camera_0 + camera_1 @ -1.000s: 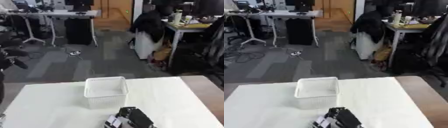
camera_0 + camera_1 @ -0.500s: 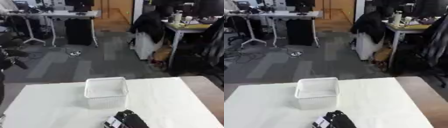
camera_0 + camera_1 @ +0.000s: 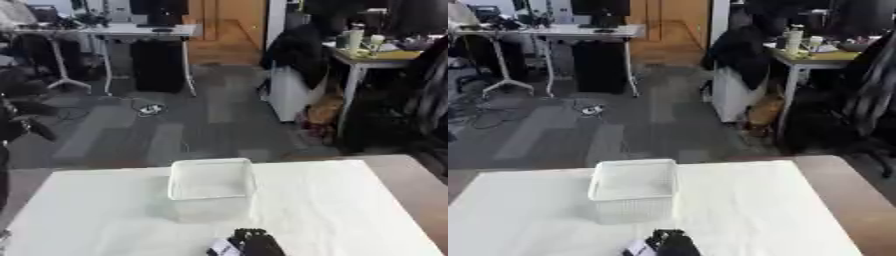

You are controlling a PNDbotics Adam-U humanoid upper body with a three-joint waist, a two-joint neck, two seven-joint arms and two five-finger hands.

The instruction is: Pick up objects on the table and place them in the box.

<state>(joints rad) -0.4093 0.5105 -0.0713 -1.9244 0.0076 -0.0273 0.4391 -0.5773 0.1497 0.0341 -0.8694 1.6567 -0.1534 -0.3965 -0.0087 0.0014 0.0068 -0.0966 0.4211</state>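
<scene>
One hand (image 3: pixel 252 242) at the counter's (image 3: pixel 350 210) near edge, side unclear, fingers curled over something white (image 3: pixel 222 247); box (image 3: pixel 212 186) just beyond, looks empty; pick step; next: lift, carry over box.

white-covered table (image 3: pixel 350 210), brown edge bare at right. near its middle, a white mesh box (image 3: pixel 211 187). just in front of the box, a small white thing (image 3: pixel 637 248) under a black hand (image 3: pixel 672 244).

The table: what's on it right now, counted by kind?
White box: 1
Black hand at the near edge: 1
Small white thing beside the hand, too unclear to name: 1
Total: 3
</scene>
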